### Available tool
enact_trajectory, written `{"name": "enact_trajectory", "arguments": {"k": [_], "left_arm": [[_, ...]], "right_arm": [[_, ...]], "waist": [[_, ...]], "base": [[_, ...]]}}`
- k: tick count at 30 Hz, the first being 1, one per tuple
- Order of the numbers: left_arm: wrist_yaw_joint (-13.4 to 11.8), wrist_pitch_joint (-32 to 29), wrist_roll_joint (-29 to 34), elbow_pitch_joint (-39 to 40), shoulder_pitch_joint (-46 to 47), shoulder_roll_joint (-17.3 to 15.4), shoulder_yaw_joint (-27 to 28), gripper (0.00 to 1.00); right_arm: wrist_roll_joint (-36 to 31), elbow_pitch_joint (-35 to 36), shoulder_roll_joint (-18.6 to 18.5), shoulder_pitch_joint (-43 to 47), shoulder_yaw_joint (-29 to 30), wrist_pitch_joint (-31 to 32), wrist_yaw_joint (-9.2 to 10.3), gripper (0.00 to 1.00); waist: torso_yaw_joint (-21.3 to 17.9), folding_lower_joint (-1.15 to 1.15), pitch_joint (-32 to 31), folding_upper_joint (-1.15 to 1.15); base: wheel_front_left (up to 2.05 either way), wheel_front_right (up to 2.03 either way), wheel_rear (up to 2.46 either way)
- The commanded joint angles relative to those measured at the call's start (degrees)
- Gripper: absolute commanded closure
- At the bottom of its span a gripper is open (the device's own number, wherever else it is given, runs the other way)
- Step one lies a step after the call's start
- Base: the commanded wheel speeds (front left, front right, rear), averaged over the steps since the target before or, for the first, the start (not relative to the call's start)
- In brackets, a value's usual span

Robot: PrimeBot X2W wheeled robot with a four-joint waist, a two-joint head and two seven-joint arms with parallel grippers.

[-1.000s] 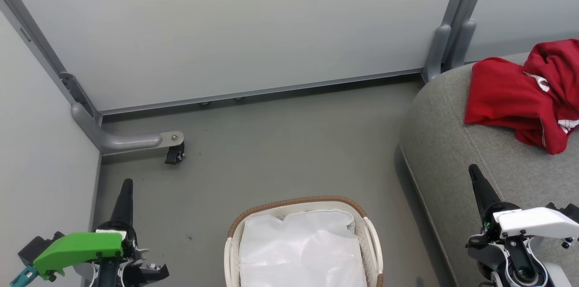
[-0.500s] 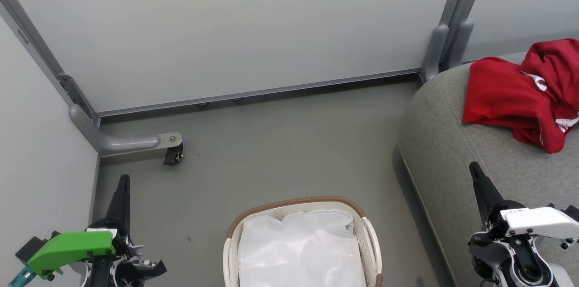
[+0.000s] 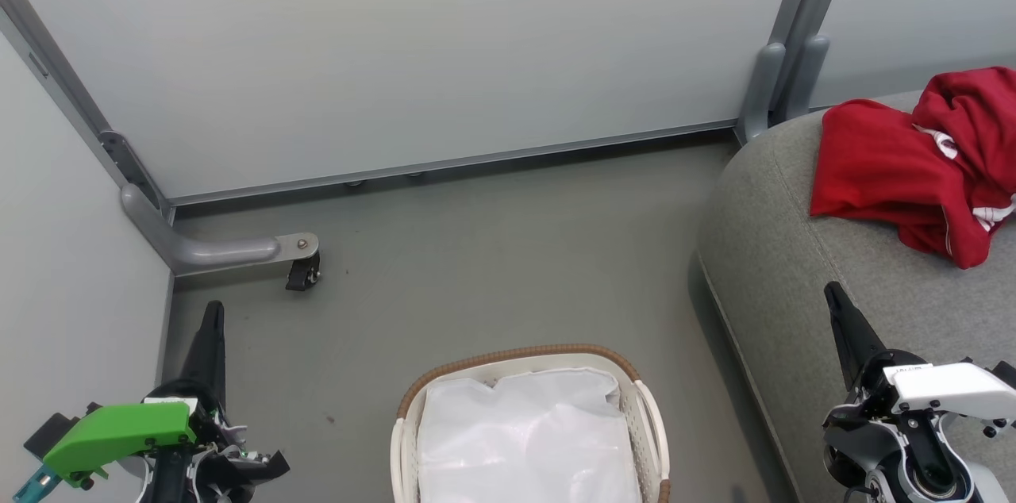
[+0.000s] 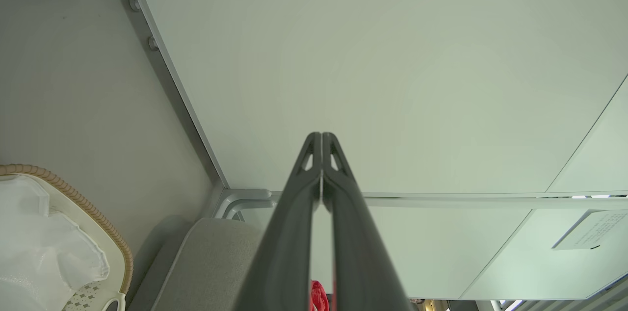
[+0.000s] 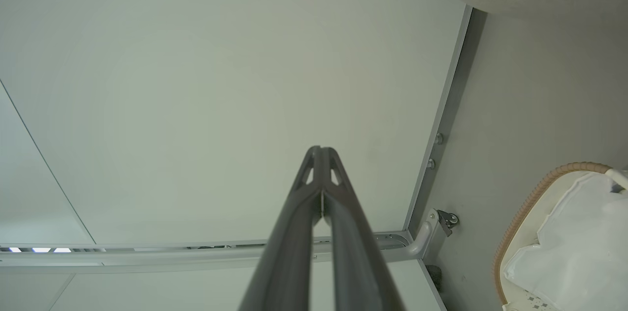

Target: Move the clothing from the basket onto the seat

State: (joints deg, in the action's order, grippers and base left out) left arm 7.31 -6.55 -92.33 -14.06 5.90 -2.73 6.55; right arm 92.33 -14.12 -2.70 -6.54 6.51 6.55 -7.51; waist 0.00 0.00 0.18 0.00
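In the head view, the clothing [image 3: 905, 162] is seen as a crumpled red heap with white trim at the right edge of the frame. It is laid on top of the seat [image 3: 786, 265], whose rounded grey end takes up the right side. The basket [image 3: 520, 354] is set on the floor [image 3: 492, 249] at the bottom centre of the frame, near the seat's lower edge and well apart from the clothing. Its brown woven rim is turned toward the top of the frame, and a white lining sheet [image 3: 528, 439] is spread inside it.

The left pincer [image 3: 213, 311] is found at the lower left of the frame, clenched, with its dark fingers pointed toward the top of the frame over the floor. A green cover [image 3: 119, 431] is mounted behind it. In the left wrist view the two fingers are seen meeting at their tips, with nothing gripped between them.

The right pincer [image 3: 831, 290] is found at the lower right, likewise clenched on nothing. Its tip is shown against the grey fabric of the seat, lower in the frame than the clothing and apart from it. A white cover [image 3: 948, 390] is carried behind it. In the right wrist view its fingers are closed tip to tip against a pale wall panel [image 3: 413, 51].

A black caster [image 3: 304, 271] on a grey bracket is seen at the left centre of the head view.
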Motion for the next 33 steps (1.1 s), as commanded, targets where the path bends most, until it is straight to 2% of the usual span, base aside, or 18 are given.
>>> {"name": "enact_trajectory", "arguments": {"k": [1,33], "left_arm": [[0.4,-0.2,-0.2,0.1,0.6,-0.3,0.1,1.00],[0.4,-0.2,-0.2,0.1,0.6,-0.3,0.1,1.00]], "right_arm": [[0.2,0.3,-0.3,0.6,0.1,0.2,0.04,1.00],[0.2,0.3,-0.3,0.6,0.1,0.2,0.04,1.00]], "waist": [[0.0,0.00,0.0,0.00],[0.0,0.00,0.0,0.00]], "base": [[0.00,0.00,0.00],[0.00,0.00,0.00]]}}
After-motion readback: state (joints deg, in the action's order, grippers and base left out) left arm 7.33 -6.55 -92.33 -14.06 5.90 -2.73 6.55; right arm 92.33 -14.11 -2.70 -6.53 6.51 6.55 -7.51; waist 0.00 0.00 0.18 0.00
